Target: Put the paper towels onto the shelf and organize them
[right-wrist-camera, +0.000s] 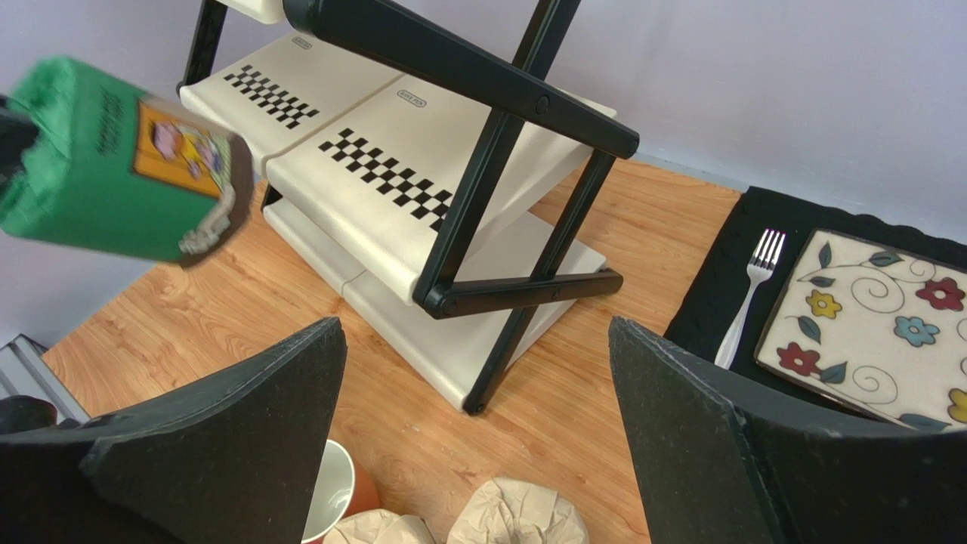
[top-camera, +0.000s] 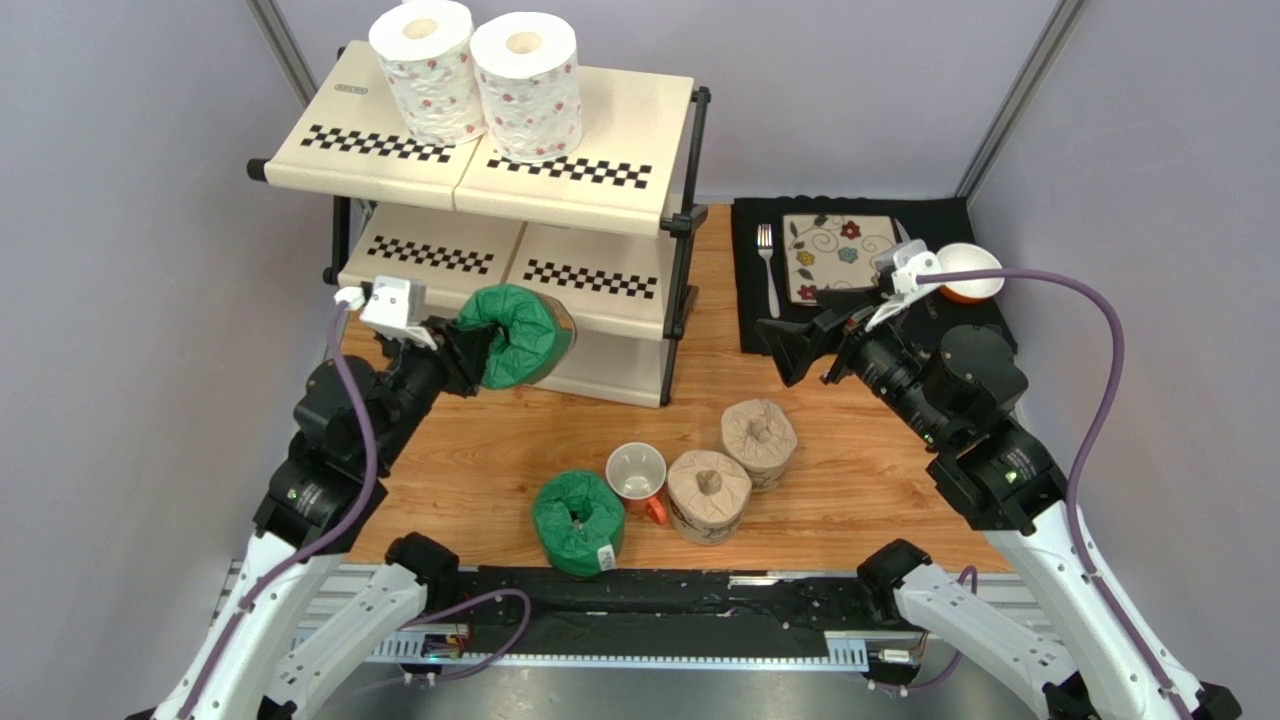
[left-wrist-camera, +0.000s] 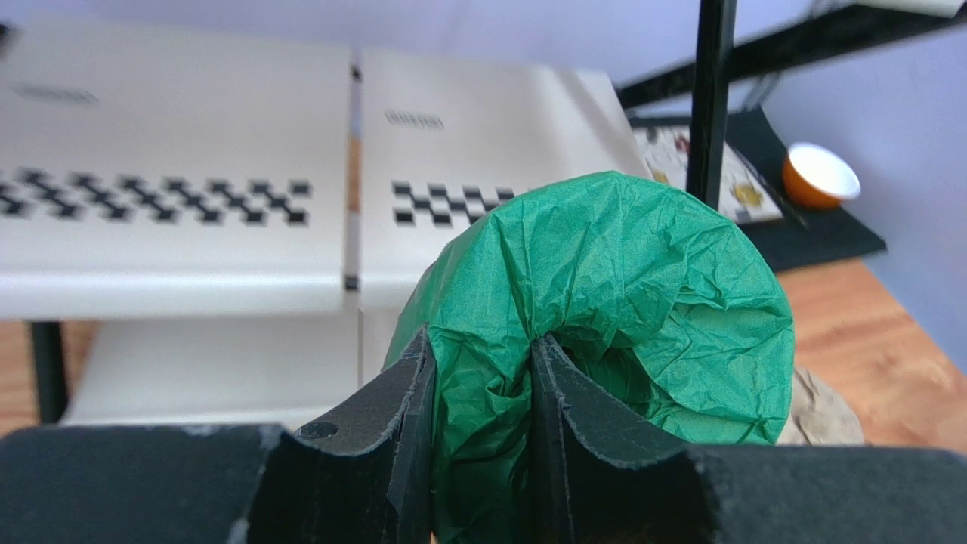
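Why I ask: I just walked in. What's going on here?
The left arm holds a green roll in shut jaws in front of the shelf. Two floral rolls stand on its top tier. A second green roll and two tan rolls sit on the table by a mug. The right arm, jaws open, holds nothing.

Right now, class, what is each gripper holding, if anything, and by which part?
The left gripper pinches the green paper-wrapped towel roll by a fold of its crumpled end. The right gripper is open, holding nothing.
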Tool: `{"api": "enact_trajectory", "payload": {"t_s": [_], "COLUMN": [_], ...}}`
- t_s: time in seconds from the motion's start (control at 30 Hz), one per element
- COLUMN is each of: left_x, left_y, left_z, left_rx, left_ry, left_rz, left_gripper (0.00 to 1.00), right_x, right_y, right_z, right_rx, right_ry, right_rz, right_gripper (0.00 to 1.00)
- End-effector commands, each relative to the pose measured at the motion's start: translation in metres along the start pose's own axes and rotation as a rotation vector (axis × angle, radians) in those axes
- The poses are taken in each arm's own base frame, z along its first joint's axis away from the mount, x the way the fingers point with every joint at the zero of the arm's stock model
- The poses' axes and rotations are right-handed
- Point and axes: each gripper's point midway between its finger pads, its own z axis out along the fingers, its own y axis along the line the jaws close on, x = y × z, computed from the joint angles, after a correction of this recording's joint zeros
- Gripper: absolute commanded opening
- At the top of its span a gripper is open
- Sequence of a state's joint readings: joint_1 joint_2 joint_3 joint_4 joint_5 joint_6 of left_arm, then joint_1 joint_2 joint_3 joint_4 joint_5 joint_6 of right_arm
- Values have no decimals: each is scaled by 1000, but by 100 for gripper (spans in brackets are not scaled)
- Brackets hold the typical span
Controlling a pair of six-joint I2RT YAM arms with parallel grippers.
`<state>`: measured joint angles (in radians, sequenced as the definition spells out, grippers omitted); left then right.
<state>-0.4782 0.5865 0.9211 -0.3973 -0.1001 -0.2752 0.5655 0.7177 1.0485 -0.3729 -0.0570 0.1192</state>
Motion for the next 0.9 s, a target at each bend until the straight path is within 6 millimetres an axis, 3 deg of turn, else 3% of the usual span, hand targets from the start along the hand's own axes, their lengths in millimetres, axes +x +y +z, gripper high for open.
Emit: {"api": "enact_trajectory", "payload": {"t_s": [0.0, 0.13, 0.37, 0.53, 0.87], "left_x": [-54, -66, -82, -96, -102], "left_y": [24, 35, 36, 45, 94], "left_z": [-7, 3, 35, 45, 59], "left_rx": [-147, -224, -253, -297, -294], "left_ry": [-169, -171, -193, -212, -222], "left_rz": [80, 156, 230, 247, 74], "left_gripper": [18, 18, 18, 18, 17], "right_x": [-18, -19, -19, -17, -14], "right_y": [0, 0, -2, -4, -4], "right_z": [-11, -15, -19, -22, -23], "right_rx": [10, 11, 23, 31, 35], "right_ry": [-39, -41, -43, -42, -34], "right_rz": [-30, -27, -33, -33, -30], "right_gripper": [90, 91, 90, 90, 91]}}
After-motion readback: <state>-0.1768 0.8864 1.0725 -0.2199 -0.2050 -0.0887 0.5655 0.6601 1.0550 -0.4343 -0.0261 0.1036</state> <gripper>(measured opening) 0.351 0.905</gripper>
